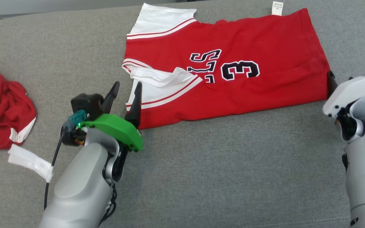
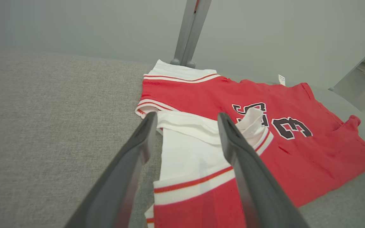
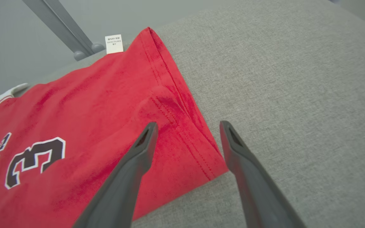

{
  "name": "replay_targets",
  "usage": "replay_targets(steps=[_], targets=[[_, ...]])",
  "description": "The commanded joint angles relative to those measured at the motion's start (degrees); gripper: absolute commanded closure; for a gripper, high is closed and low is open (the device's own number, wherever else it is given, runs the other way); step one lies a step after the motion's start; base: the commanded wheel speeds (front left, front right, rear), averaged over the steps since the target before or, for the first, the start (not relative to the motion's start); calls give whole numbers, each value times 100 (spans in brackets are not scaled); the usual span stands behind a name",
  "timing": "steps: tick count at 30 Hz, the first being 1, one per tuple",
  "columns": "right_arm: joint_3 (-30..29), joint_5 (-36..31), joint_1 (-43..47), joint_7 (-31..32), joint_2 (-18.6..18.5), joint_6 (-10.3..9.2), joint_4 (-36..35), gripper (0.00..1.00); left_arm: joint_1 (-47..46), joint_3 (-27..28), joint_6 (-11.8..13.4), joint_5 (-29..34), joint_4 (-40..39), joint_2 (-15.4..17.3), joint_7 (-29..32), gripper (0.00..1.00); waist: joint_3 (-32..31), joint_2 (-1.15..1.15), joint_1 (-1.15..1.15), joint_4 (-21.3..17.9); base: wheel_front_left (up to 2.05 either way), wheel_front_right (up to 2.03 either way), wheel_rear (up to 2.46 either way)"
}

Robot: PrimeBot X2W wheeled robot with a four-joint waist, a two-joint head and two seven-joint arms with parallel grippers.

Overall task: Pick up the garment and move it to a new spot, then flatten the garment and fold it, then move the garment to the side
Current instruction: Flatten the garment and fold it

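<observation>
I see the folded red jersey point(image 1: 265, 91) lying on the grey cushion point(image 1: 201, 177), far of centre. My left gripper point(image 1: 127, 84) sits at its near-left corner, fingers spread, holding nothing. My right gripper point(image 3: 188, 124) straddles the near-right hem corner, likewise spread and empty. A black "3" reads clearly, but the print on the white tag point(image 1: 277, 8) is too small.

left tool point(image 1: 127, 84): two long dark tapered fingers | left wrist: bright green curved cover point(image 1: 116, 128) with dark screws, black camera block point(image 1: 86, 103), teal connector point(image 1: 76, 117), black cable point(image 1: 54, 158) | left forearm point(image 1: 81, 177): smooth silver-grey | right wrist shell point(image 1: 350, 91): white | right forearm point(image 1: 363, 177): grey
</observation>
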Motion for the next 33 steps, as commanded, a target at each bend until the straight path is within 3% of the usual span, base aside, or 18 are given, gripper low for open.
replay_targets(steps=[1,7,14,24,31,32,33], targets=[[34,-143,165,123,-107,-8,-79,0,204,-47,94,108,6,93,-21,0,-80,0,0,18,0,0,0],[30,-427,571,686,-252,-8,-409,0,776,-277,438,306,-113,319,171,0,-140,0,0,62,0,0,0],[61,-437,630,1118,-263,-8,-521,0,933,-386,623,270,-177,283,492,0,-33,0,0,137,0,0,0],[-133,-616,287,947,-218,-8,-454,0,653,-416,602,192,-228,141,605,0,215,0,0,209,0,0,0],[-155,-562,-30,1266,-249,-8,35,0,447,-478,554,61,7,52,984,0,452,0,0,190,0,0,0],[-107,-473,-52,1323,-207,-7,133,1,407,-508,477,21,65,12,1090,15,476,0,0,179,0,0,0],[-70,-422,-50,1332,-183,-4,169,29,393,-528,426,-18,99,-19,1153,52,484,0,0,171,0,0,0]])
